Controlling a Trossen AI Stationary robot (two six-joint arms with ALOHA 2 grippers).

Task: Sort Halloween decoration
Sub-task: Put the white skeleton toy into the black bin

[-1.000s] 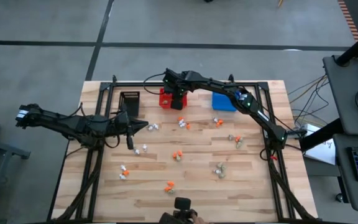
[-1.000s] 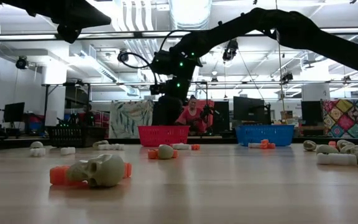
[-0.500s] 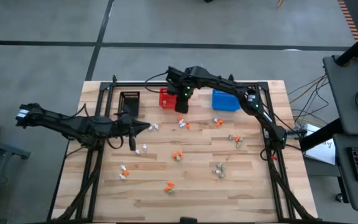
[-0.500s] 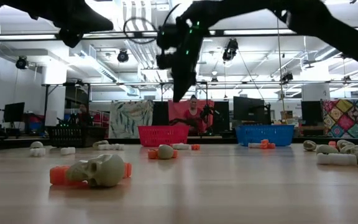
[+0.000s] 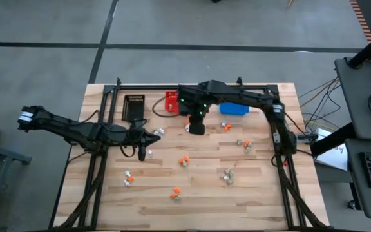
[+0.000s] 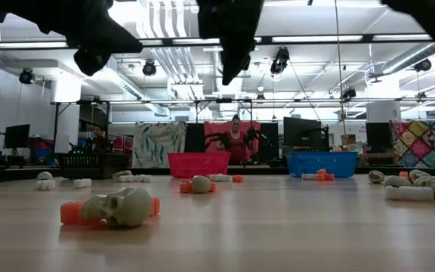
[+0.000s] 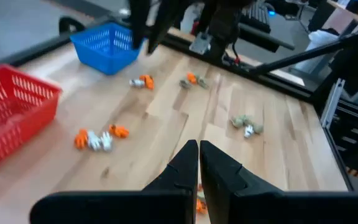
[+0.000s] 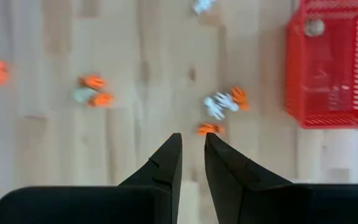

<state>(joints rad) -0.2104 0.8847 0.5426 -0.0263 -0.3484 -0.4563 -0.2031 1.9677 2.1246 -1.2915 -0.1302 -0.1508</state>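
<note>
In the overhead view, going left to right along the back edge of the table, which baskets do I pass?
Black mesh basket → red mesh basket, partly covered by the right arm → blue mesh basket, also partly under that arm.

Red mesh basket [image 8: 334,74], blue basket [image 7: 107,46]; trinkets [image 8: 222,106] orange, white (some beige-grey).

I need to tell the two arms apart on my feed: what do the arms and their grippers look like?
Both arms are dark, near black, jointed and slim, with black cables looped along them. The right arm shows small green lights near its wrist, just above the right gripper. The left arm has a pale patch at its outer end, far from the left gripper. Each gripper has two dark, tapered, wedge-shaped fingers.
</note>
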